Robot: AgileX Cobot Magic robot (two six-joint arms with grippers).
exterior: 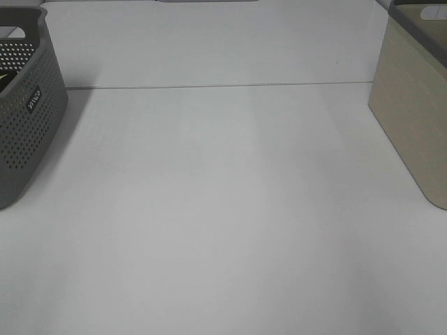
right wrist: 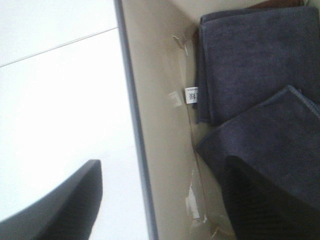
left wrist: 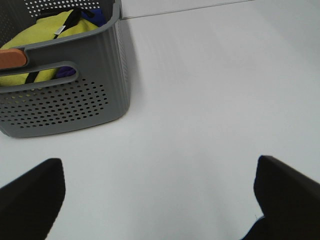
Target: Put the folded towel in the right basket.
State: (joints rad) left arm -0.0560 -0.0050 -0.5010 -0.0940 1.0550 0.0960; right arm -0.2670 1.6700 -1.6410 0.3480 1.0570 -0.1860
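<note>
The right basket (exterior: 412, 105) is beige with a grey rim and stands at the table's right edge. In the right wrist view its inner wall (right wrist: 155, 100) shows, with a dark grey-blue folded towel (right wrist: 255, 60) lying inside and a second fold of the same dark cloth (right wrist: 265, 130) on top of it. My right gripper (right wrist: 165, 165) hangs over the basket's rim with its jaws wide apart and nothing between them. One finger is over the table and the other over the towel. My left gripper (left wrist: 160, 165) is open and empty over bare table. Neither arm shows in the exterior view.
A grey perforated basket (exterior: 28, 118) stands at the table's left edge. In the left wrist view this basket (left wrist: 75, 100) holds yellow and dark blue cloth (left wrist: 45, 30). A seam (exterior: 223, 86) crosses the white table at the back.
</note>
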